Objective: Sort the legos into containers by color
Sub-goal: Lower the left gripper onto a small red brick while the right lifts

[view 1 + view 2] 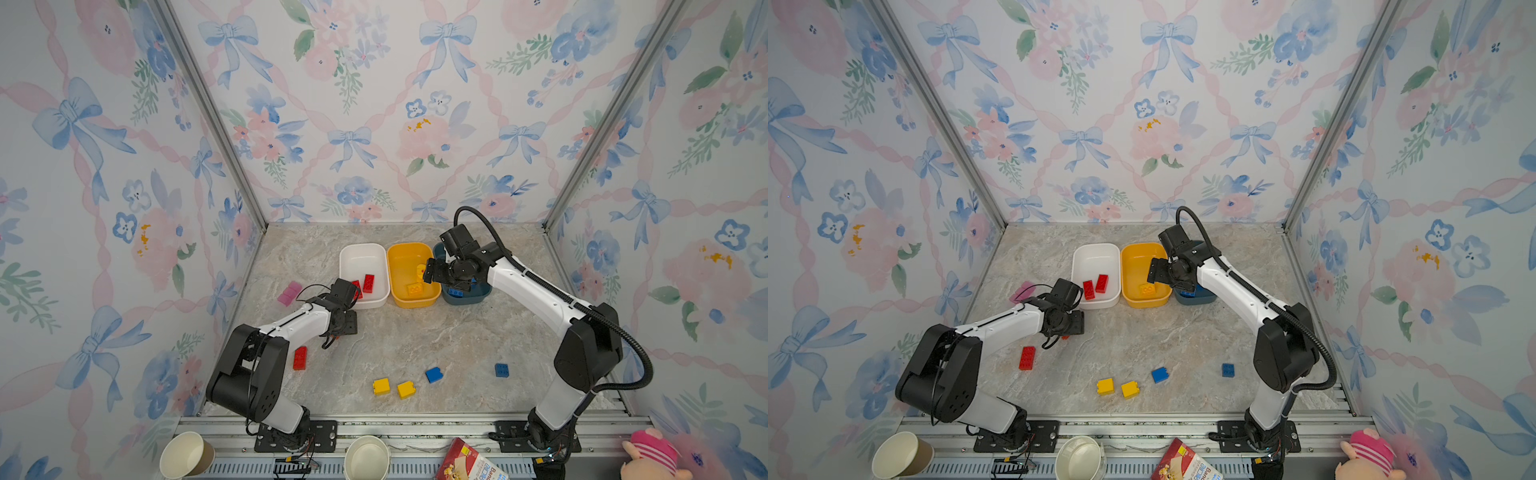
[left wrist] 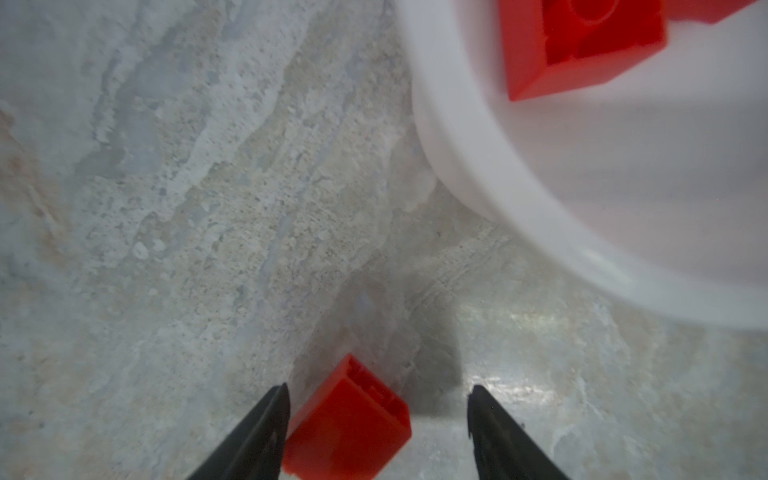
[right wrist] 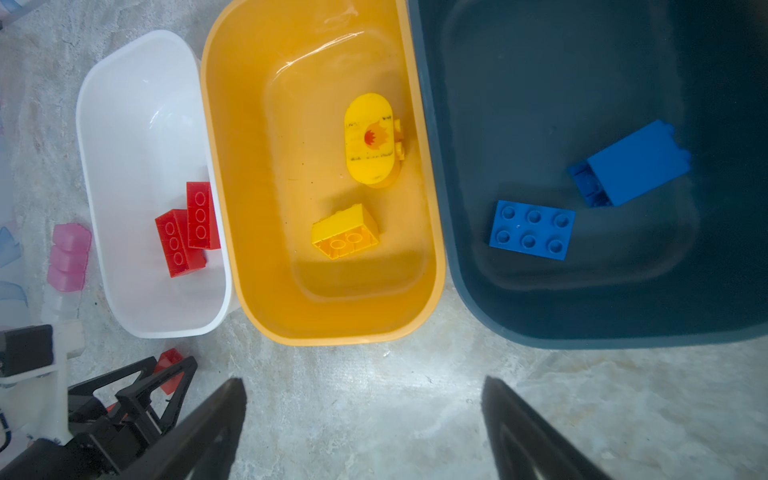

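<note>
Paper cups (image 1: 185, 455), a printed box (image 1: 469, 461) and a plush toy (image 1: 652, 455) line the front rail as 2 robot arms sort toy bricks on a marbled table (image 1: 415, 332). Just behind the rail, 2 yellow bricks (image 1: 381, 386) and 2 blue bricks (image 1: 434, 375) lie loose, with 1 long red brick (image 1: 300, 358) beside the left arm. Further in, the left gripper (image 2: 379, 390) stands with jaws apart astride a small red brick (image 2: 347, 419), 1 finger at its side, the grip not yet made. The right gripper (image 3: 365, 380) hangs with jaws spread wide, nothing between them, above the near ends of the yellow tub (image 1: 409, 247) and the blue tub (image 3: 540, 332). At the back, the white tub (image 1: 353, 257) holds 2 red bricks (image 3: 187, 228), the yellow tub 2 yellow pieces (image 3: 345, 232), the blue tub 2 blue pieces (image 3: 532, 230); a pink block (image 1: 289, 293) sits beside the white tub. By this count 6 are sorted and 6 remain, roughly half done.
</note>
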`<control>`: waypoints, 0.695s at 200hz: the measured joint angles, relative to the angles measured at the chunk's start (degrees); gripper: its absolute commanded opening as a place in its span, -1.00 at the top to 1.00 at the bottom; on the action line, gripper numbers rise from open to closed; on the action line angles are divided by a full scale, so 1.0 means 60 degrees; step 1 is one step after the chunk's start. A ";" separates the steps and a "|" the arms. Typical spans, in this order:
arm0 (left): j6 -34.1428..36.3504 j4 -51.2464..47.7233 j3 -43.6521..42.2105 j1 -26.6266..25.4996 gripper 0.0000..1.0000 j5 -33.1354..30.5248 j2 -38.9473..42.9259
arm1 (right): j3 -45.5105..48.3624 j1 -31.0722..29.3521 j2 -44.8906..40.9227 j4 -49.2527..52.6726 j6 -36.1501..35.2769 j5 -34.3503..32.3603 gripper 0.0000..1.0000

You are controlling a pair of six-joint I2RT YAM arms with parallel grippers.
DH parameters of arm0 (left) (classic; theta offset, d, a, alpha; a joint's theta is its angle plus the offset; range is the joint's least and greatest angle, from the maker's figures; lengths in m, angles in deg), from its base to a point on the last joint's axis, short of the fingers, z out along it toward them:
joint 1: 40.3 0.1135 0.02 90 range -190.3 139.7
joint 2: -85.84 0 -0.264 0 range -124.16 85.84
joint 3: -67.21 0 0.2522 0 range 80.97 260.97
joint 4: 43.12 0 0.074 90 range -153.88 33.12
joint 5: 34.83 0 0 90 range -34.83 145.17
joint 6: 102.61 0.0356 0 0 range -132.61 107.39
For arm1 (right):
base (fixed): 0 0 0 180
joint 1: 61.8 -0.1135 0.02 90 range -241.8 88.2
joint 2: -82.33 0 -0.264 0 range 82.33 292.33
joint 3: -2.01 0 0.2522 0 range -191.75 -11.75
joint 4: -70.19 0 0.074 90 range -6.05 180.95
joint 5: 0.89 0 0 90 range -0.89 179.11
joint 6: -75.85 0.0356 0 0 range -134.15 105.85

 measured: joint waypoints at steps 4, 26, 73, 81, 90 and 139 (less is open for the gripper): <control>0.0015 0.0000 -0.0004 0.0000 -0.29 0.0025 0.0000 | 0.0015 0.0000 -0.0004 0.0000 0.0000 0.0000 -0.83; 0.0000 0.0004 -0.0040 0.0000 -0.22 0.0106 0.0000 | 0.0076 0.0007 -0.0004 0.0000 0.0036 0.0004 -0.83; -0.0102 0.0007 -0.0295 -0.0102 -0.04 0.0146 0.0000 | 0.0182 0.0069 -0.0080 -0.0004 0.0175 0.0033 -0.83; -0.0109 0.0011 -0.0299 -0.0131 -0.02 0.0127 0.0000 | 0.0200 0.0069 -0.0091 -0.0011 0.0178 0.0036 -0.83; -0.0113 0.0007 -0.0306 -0.0149 0.02 0.0106 0.0000 | 0.0219 0.0069 -0.0109 -0.0007 0.0197 0.0044 -0.83; -0.0270 0.0004 -0.0306 -0.0233 0.32 -0.0004 0.0000 | 0.0331 0.0069 -0.0127 -0.0004 0.0237 0.0069 -0.83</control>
